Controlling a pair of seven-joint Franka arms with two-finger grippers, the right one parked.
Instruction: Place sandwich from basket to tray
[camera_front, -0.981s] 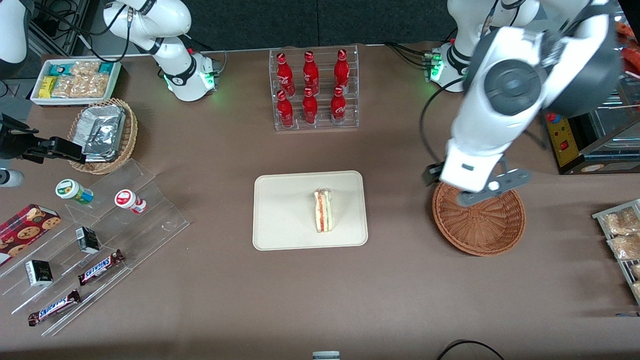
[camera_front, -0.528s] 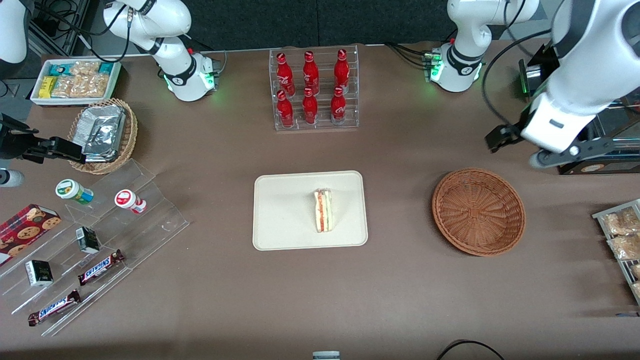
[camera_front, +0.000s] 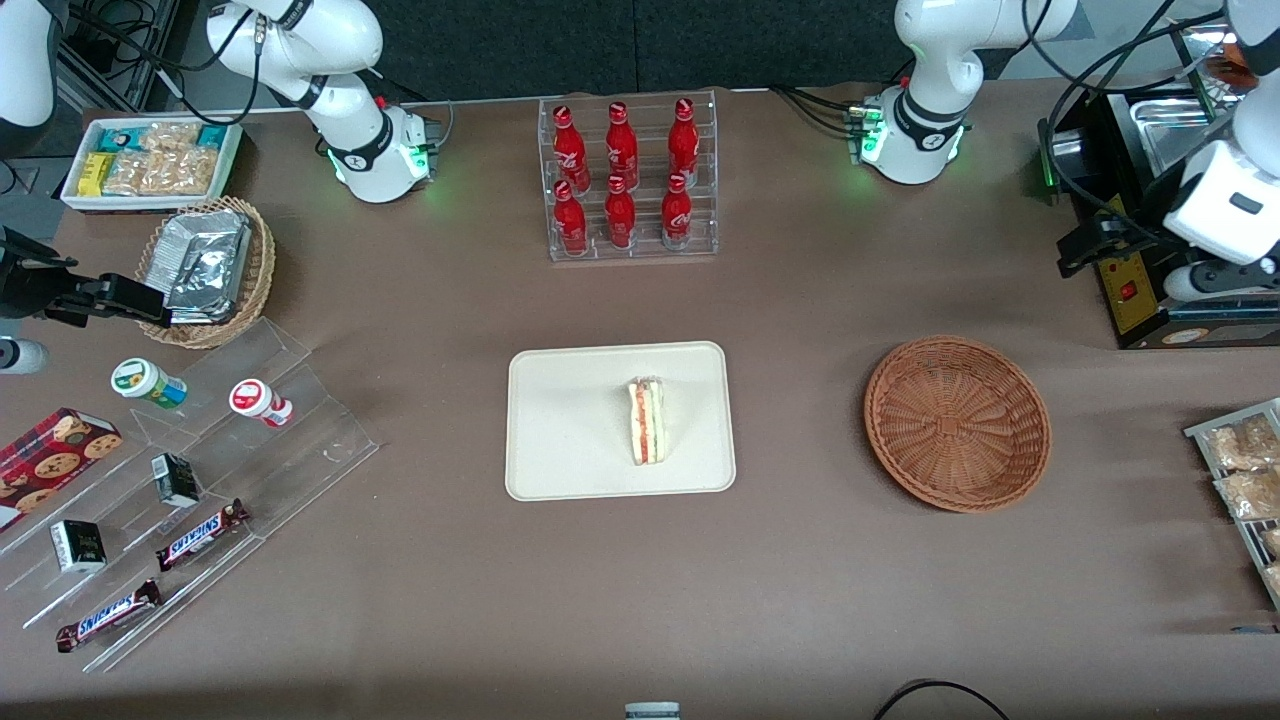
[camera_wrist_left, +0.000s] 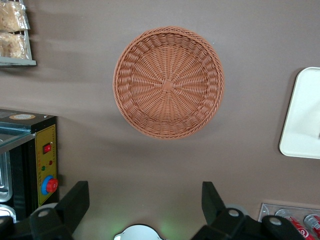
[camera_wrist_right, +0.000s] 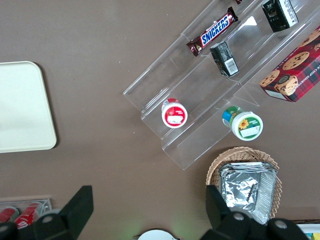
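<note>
The sandwich (camera_front: 646, 420) lies on the tray (camera_front: 570, 420), well apart from the open, empty tool (camera_wrist_left: 142, 207) (high above the wicker basket (camera_front: 957, 423)).

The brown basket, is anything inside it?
Nothing: the basket shows only bare weave, rim to rim. The sandwich lies on the tray. The gripper hangs high above the table, its jaws open and holding nothing.
</note>
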